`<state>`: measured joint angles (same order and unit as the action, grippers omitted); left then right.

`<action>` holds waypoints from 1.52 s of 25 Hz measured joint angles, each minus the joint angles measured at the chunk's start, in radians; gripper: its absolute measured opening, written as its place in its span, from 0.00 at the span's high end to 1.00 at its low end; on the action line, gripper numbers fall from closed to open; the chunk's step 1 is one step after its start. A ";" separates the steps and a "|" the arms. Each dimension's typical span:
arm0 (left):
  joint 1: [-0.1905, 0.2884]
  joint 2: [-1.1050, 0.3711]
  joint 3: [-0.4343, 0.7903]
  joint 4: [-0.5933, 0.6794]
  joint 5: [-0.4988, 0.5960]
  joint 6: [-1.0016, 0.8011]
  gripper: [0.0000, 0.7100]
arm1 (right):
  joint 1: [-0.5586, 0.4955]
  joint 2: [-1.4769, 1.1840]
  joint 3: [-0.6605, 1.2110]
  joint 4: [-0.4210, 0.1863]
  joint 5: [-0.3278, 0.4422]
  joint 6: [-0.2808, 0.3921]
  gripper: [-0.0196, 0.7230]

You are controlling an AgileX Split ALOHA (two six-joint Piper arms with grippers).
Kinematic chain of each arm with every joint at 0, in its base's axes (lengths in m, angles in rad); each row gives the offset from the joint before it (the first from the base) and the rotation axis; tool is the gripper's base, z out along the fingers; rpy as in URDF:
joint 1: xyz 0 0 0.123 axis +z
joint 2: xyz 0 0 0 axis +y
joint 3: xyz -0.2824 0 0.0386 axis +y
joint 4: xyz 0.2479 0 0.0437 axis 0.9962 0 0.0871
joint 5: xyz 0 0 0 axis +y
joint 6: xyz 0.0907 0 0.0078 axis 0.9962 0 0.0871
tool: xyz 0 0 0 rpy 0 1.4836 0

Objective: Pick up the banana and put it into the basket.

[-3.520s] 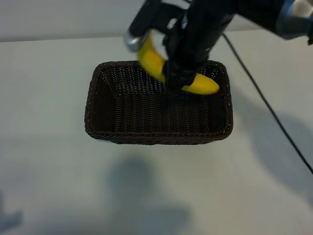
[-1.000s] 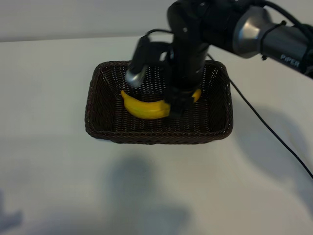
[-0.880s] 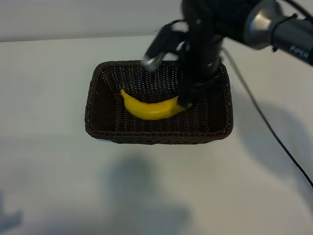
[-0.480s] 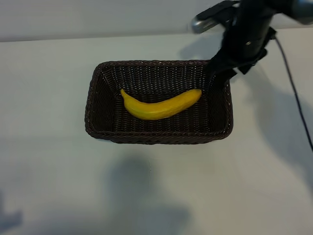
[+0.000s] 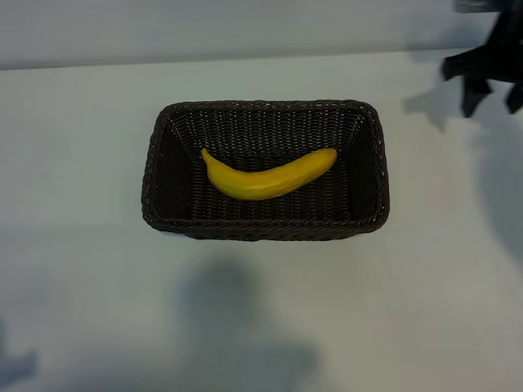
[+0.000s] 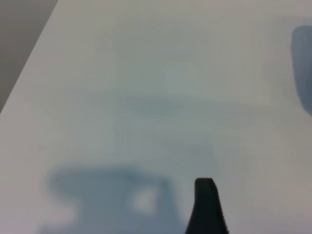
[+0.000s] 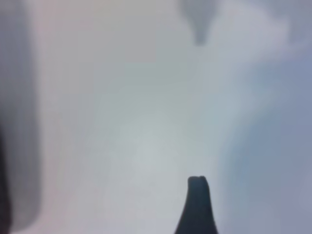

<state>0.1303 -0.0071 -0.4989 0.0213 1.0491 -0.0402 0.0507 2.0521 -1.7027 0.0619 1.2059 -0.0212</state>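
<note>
Swinging away since the previous view, my right claw (image 5: 490, 86) is now hanging at two o'clock from the basket (image 5: 163, 139), released and empty. Lying across the basket's middle, the banana (image 5: 268, 175) is resting freely, so placement looks done. I am judging the best finish is retracting clear without brushing the rim. My left claw (image 6: 206, 204) is idling released above bare counter (image 5: 82, 310).

A bright yellow banana (image 5: 269, 175) lies in a dark brown woven basket (image 5: 163, 204) on a white table (image 5: 82, 286).
</note>
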 joint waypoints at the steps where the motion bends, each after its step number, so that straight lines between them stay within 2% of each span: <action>1: 0.000 0.000 0.000 0.000 0.000 0.000 0.23 | -0.013 0.000 0.000 -0.002 0.001 -0.005 0.20; 8: 0.000 0.000 0.000 0.000 0.000 0.001 0.23 | -0.021 -0.016 0.020 -0.048 0.003 -0.019 0.20; 13: 0.000 0.000 0.000 0.000 0.000 0.001 0.23 | -0.039 -0.118 0.123 -0.117 0.003 -0.022 0.20; 16: 0.000 0.000 0.000 0.000 0.000 0.000 0.23 | -0.072 -0.214 0.199 -0.135 0.004 -0.019 0.20; 29: 0.000 0.000 0.000 0.000 0.000 0.000 0.23 | -0.087 -0.841 0.604 -0.143 0.008 0.007 0.20; 38: 0.000 0.000 0.000 0.000 0.000 0.000 0.23 | -0.087 -1.345 0.882 -0.126 0.016 0.021 0.20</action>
<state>0.1303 -0.0071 -0.4989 0.0213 1.0491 -0.0399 -0.0366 0.7071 -0.8203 -0.0640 1.2219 0.0000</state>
